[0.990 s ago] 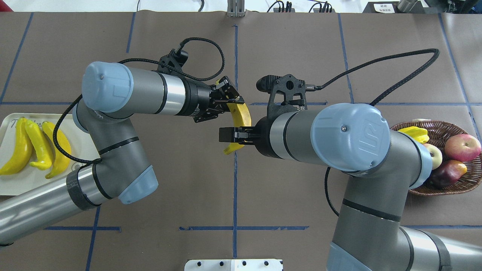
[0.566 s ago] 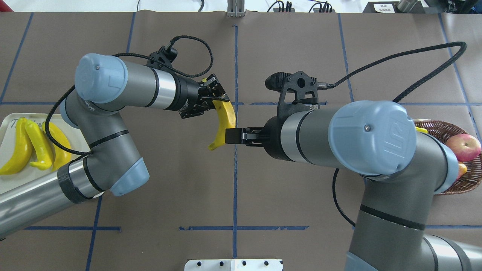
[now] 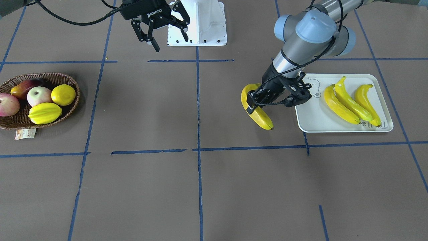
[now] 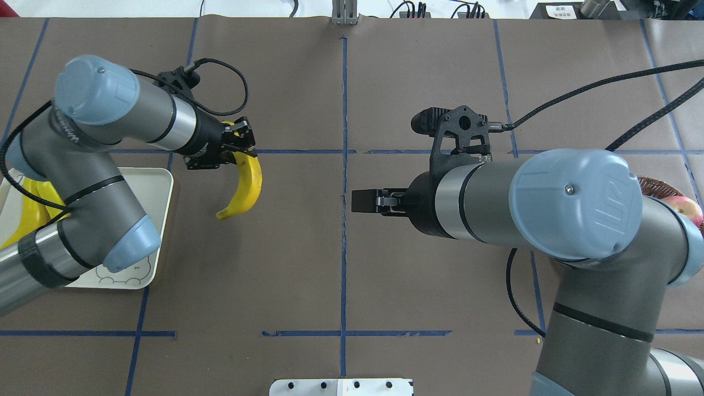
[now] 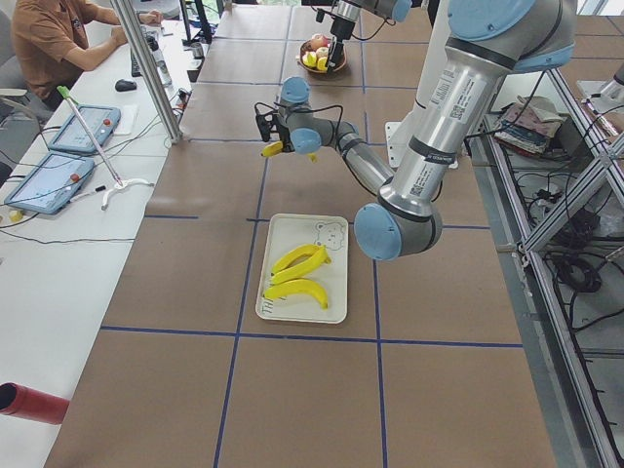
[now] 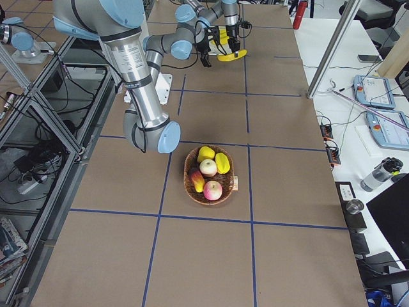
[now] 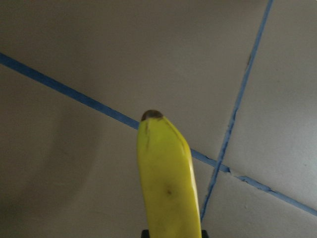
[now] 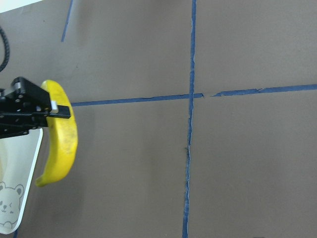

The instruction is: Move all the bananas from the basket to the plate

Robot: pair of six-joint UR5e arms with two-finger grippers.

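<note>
Left gripper (image 3: 251, 103) pinching a banana (image 3: 260, 118) just beside the plate (image 3: 311, 125).
Three more bananas (image 3: 347, 99) lie on the plate at the table's left; right gripper (image 3: 170, 43) spread, well apart from the right-hand basket (image 3: 67, 113).

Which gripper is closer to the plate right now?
Left. The left gripper holds a banana just beside the plate's edge; the right gripper hangs open past the table's centre line, well away.
</note>
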